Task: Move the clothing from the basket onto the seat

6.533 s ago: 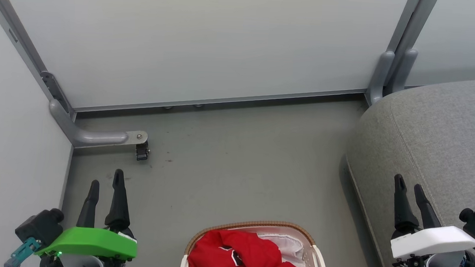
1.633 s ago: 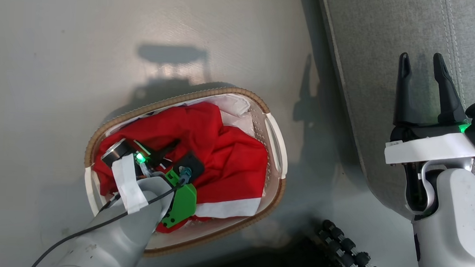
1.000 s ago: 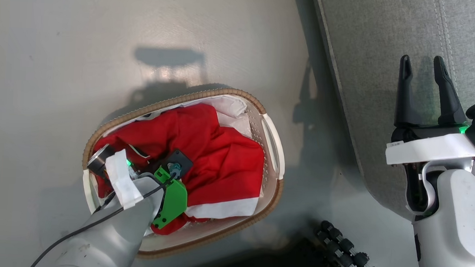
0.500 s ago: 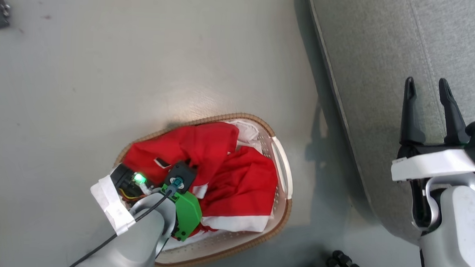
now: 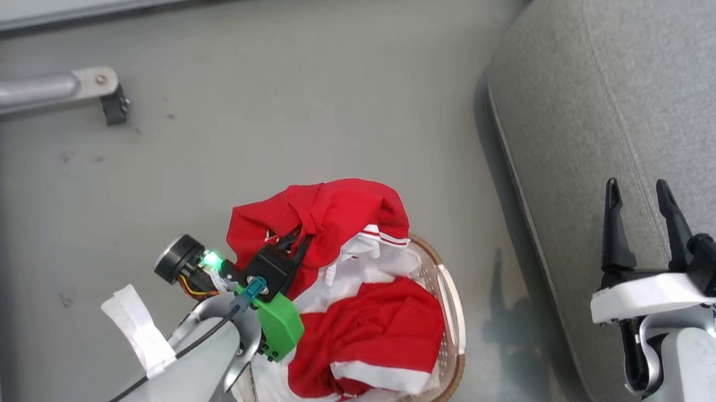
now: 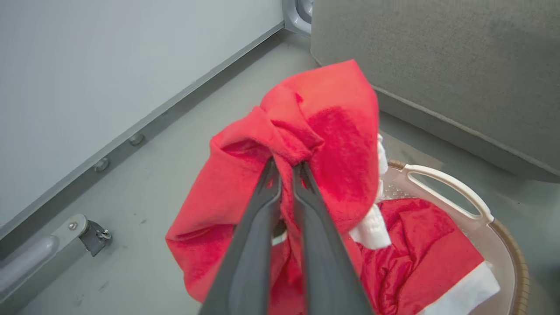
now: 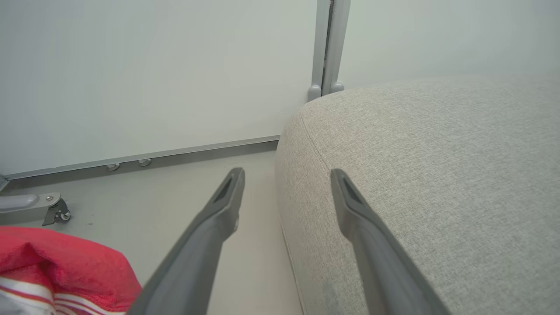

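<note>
While clothing (image 5: 333,215) hangs, caster leg (image 5: 63,87) left, seat (image 5: 615,86) right

The left gripper (image 6: 285,162) has a green housing (image 5: 278,325) and black cable (image 5: 201,337), the right gripper (image 5: 636,186) a white housing (image 5: 647,296).

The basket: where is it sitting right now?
In the head view the basket stands on the floor at lower centre, left of the grey seat, with red clothing in it.

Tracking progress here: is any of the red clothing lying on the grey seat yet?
No, the clothing in view lies in the basket or hangs from the shut left pincer, beside the seat.
</note>
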Robot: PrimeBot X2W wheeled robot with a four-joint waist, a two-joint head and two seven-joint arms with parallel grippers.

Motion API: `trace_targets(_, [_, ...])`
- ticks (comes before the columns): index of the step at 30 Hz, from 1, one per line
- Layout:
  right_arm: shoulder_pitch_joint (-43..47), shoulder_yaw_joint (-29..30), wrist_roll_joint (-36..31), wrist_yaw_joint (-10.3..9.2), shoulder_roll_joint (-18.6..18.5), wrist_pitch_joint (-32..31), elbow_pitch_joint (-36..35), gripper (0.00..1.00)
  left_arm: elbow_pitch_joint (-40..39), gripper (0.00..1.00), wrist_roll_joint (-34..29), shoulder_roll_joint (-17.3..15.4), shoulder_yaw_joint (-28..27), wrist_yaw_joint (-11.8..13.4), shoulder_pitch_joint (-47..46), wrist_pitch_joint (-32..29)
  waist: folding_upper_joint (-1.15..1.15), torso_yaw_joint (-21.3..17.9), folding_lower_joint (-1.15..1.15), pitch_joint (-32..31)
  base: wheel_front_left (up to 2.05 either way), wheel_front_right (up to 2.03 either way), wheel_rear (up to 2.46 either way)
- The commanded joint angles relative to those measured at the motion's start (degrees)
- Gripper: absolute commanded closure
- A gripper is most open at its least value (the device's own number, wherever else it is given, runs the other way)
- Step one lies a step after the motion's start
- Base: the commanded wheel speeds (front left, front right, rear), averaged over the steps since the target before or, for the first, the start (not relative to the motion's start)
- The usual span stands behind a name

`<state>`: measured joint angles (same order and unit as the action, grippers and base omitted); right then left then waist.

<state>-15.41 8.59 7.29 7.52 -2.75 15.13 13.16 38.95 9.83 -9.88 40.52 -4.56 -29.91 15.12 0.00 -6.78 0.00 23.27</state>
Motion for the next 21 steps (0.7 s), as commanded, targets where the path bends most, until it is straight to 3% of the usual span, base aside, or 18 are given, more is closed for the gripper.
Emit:
trace_targets(1, [1.42,-0.09,-0.58,-0.06,-0.24,0.04,0.23,0.00,-1.15,1.00,-0.68,-0.90,0.20,-0.38,0.36,0.04,0.00,3.60,0.00,-7.17,0.00,0.00,0.00])
trace_targets(11, [5.40,-2.48,-1.49,-0.06,-0.23,0.03,1.40,0.00,-8.03,1.00,-1.34,-6.99,3.40,-2.52,-7.20,-2.74,0.00,4.19,0.00,-16.24,0.00,0.00,0.00])
trace_targets(16, [6.69,-4.61,-1.71,-0.06,-0.22,0.04,1.64,0.00,-10.76,1.00,1.56,-9.25,5.34,-2.88,-11.25,-5.44,0.00,3.90,0.00,-19.57,0.00,0.00,0.00])
trace_targets(21, [6.68,-6.63,-2.92,-0.06,-0.23,0.03,1.83,0.00,-14.62,1.00,6.34,-11.47,11.57,-2.90,-16.47,-7.95,0.00,3.98,0.00,-22.30,0.00,0.00,0.00])
